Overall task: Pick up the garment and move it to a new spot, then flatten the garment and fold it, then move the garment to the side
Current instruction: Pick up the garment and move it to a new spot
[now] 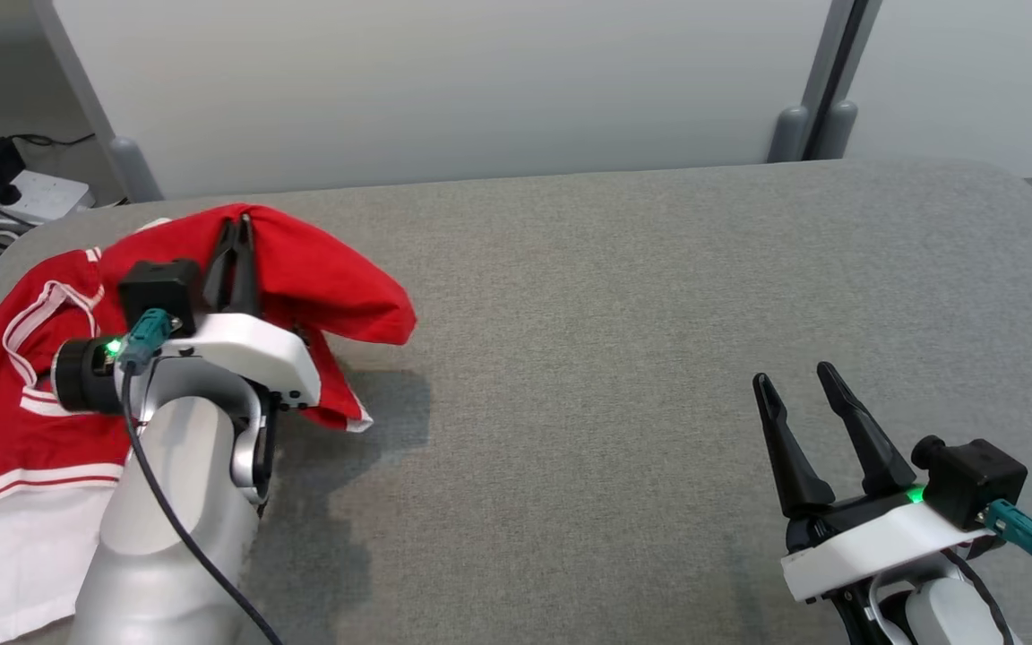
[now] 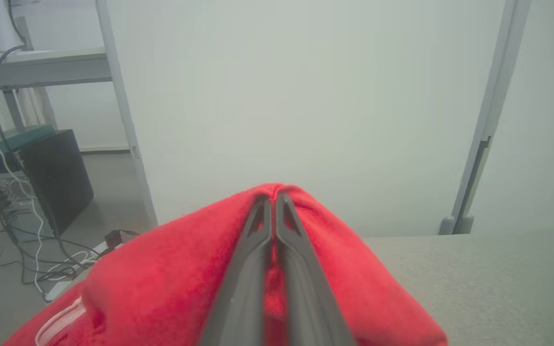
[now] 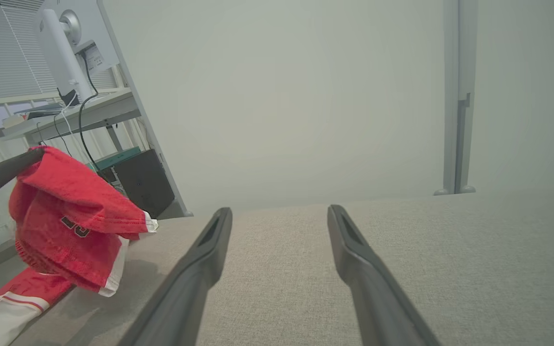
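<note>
The garment (image 1: 23,421) is a red jersey with white trim, lying at the left end of the grey table (image 1: 623,340). My left gripper (image 1: 236,224) is shut on a fold of the garment and holds that part raised above the table; the cloth drapes over both sides of its fingers (image 2: 258,250). In the right wrist view the lifted garment (image 3: 70,216) hangs from the left gripper's dark finger at the far left. My right gripper (image 1: 794,374) stands open at the table's lower right, nothing between its fingers (image 3: 354,250).
A white partition wall (image 1: 444,90) runs behind the table. Cables and a power strip (image 1: 23,193) lie on the floor beyond the table's left end, with a dark computer case (image 2: 51,178) and a desk further off.
</note>
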You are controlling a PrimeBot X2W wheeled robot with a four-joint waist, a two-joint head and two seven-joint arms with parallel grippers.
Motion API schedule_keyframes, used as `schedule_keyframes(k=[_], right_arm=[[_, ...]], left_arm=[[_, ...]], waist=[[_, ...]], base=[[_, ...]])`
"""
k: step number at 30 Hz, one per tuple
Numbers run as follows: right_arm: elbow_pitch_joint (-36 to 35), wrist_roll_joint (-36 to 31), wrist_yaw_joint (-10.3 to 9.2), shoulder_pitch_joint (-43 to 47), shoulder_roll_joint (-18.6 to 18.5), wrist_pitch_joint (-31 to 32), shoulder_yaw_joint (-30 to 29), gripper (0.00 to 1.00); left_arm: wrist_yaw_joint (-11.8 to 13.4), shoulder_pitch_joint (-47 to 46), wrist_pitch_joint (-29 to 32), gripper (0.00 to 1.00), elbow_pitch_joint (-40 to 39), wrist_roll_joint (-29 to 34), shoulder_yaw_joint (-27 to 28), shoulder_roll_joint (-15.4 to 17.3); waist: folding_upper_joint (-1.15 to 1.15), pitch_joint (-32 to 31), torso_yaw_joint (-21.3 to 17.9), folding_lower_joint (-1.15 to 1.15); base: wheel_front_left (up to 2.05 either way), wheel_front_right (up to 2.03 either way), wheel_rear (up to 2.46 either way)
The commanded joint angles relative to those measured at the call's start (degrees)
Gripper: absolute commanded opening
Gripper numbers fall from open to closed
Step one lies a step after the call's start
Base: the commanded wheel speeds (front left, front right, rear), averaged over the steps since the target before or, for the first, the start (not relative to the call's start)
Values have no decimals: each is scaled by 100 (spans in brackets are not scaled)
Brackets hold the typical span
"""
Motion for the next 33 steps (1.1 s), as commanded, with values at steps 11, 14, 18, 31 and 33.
schedule_keyframes(k=[11,14,18,31,33], right_arm=[[-126,3,41,70,-35,-76,51,100],[-120,7,41,72,-40,-76,65,100],[-109,19,41,71,-47,-76,86,100],[-38,12,41,127,-61,-76,105,100],[-18,8,41,132,-64,-76,123,100]], left_arm=[[-143,-399,-75,0,-406,-137,-575,-128],[-95,-495,-75,0,-487,-601,-964,-133],[141,-634,-75,0,-599,-1094,-1549,-135],[591,-320,-71,0,-356,-2281,-3408,-136],[604,-191,-15,0,-312,-2534,-3862,-136]], waist=[[0,-167,-609,0],[0,-177,-788,0],[0,-191,-990,0],[0,-178,-1300,0],[0,-166,-1305,0]], base=[[0,0,0],[0,0,0],[0,0,0],[0,0,0],[0,0,0]])
